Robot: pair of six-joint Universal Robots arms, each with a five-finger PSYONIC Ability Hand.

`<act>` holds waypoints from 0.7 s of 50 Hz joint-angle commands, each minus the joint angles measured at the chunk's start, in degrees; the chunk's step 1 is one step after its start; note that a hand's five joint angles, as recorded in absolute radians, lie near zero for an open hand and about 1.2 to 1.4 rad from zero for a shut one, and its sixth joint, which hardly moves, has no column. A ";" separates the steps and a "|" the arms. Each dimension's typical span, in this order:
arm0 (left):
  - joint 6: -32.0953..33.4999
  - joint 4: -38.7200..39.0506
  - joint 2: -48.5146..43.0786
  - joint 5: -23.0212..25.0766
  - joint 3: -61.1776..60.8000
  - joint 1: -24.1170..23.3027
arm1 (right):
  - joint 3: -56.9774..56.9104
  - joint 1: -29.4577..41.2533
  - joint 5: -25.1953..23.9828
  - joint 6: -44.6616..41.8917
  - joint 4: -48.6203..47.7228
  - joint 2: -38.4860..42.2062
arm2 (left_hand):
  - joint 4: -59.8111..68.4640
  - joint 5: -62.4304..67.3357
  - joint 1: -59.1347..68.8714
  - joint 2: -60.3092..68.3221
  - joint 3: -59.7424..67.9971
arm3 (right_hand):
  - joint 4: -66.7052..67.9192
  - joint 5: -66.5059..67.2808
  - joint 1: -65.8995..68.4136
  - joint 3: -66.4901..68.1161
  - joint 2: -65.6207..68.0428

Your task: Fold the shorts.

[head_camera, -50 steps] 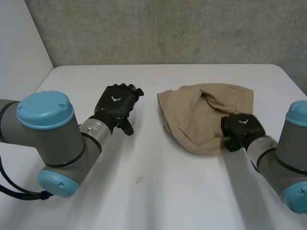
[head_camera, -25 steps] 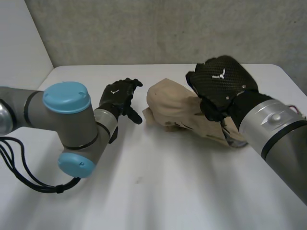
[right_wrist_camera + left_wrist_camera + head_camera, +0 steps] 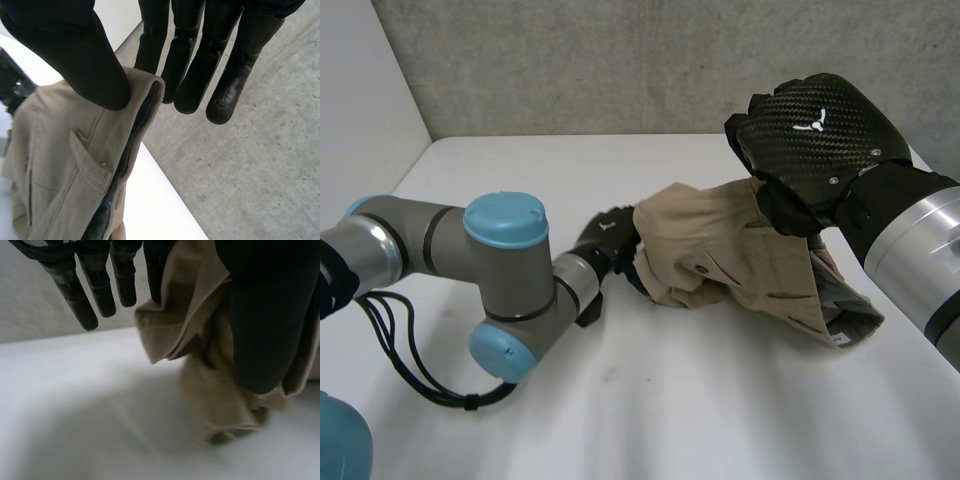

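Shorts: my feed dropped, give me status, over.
Right hand pinches shorts at waistband, raised. Left hand touches opposite edge, near table. Shorts bunched, not yet folded. Nothing in the way.

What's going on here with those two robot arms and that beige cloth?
The robot is working on folding a pair of tan shorts. Its right hand pinches the waistband between thumb and fingers and holds that part up, with the rest drooping toward the white table. The left hand, low by the table, touches the opposite side of the cloth. The shorts are bunched, not yet neatly folded.
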 commanded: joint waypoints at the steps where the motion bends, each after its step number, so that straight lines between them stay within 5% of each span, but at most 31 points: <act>1: -1.64 -2.78 1.71 -1.69 -3.00 -0.39 | -0.76 -0.80 0.02 -1.70 -0.27 2.89 | 15.40 15.20 15.23 14.96 15.44 | 11.70 13.96 25.04 12.36 12.57; 8: -1.91 -2.95 3.38 -10.21 -3.01 -0.91 | -0.84 -2.30 -0.07 -1.35 -0.45 3.68 | 62.28 62.08 62.11 61.84 62.32 | 11.70 13.96 25.04 12.36 12.57; 16: 0.55 -2.87 10.22 -16.02 -2.66 -0.65 | -1.90 -4.40 3.09 -1.53 -5.63 4.65 | 62.34 62.14 62.17 61.90 62.38 | 11.70 13.96 25.04 12.36 12.57; 27: 14.87 -1.90 24.11 -14.89 -3.01 7.87 | -11.04 -5.55 6.78 1.54 -7.48 11.50 | 62.34 62.14 62.17 61.90 62.38 | 11.70 13.96 25.04 12.36 12.57; 35: 12.86 -1.99 24.47 -13.21 -8.27 8.84 | -10.87 -5.81 6.79 6.30 -8.01 11.15 | 62.34 62.14 62.17 61.90 62.38 | 11.70 13.96 25.04 12.36 12.57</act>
